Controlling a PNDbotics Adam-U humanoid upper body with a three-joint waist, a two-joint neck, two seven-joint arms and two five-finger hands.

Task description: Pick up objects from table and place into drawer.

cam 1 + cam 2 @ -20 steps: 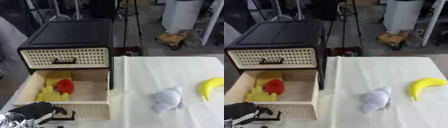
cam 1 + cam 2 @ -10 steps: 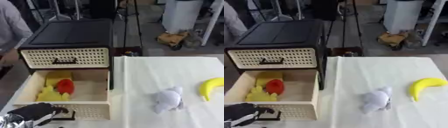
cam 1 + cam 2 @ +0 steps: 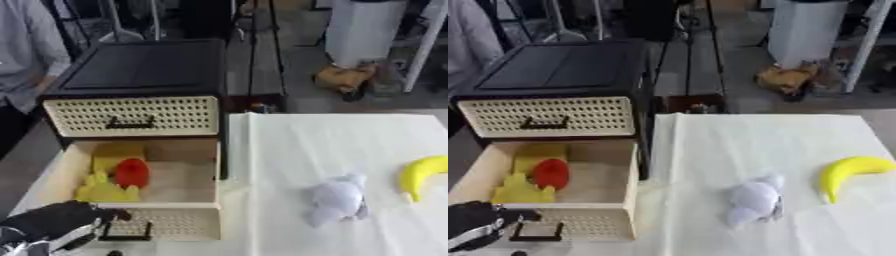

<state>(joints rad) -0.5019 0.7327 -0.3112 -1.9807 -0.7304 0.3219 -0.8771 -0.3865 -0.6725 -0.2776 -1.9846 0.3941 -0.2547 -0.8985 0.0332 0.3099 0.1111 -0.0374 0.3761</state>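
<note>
One hand shows, the robot's left hand (image 3: 57, 222), low in the near left corner, just in front of the open drawer (image 3: 61, 172). Its dark fingers are curled and reach toward the black handle (image 3: 125, 232) on the drawer's perforated cream front; whether they actually close on the handle cannot be told. The right hand appears in neither view.

Behind that front panel the drawer stands pulled out from the lower bay of a small cabinet (image 3: 144, 70). Inside, toward the drawer's left side, lie a yellow spiky shape (image 3: 103, 190), a red rounded object (image 3: 132, 172) just behind and touching it, and a yellow block (image 3: 118, 151) at the back.

Right of the drawer, on the white cloth-covered surface (image 3: 289, 145), a pale lavender plush toy (image 3: 752, 199) lies near the middle, well apart from the drawer. Further right, near the edge, a yellow banana (image 3: 848, 171) rests on its side, apart from the toy.

Beyond the open drawer sits the cabinet's upper drawer (image 3: 553, 116), closed, with a perforated cream front and a black handle, under a black top.
</note>
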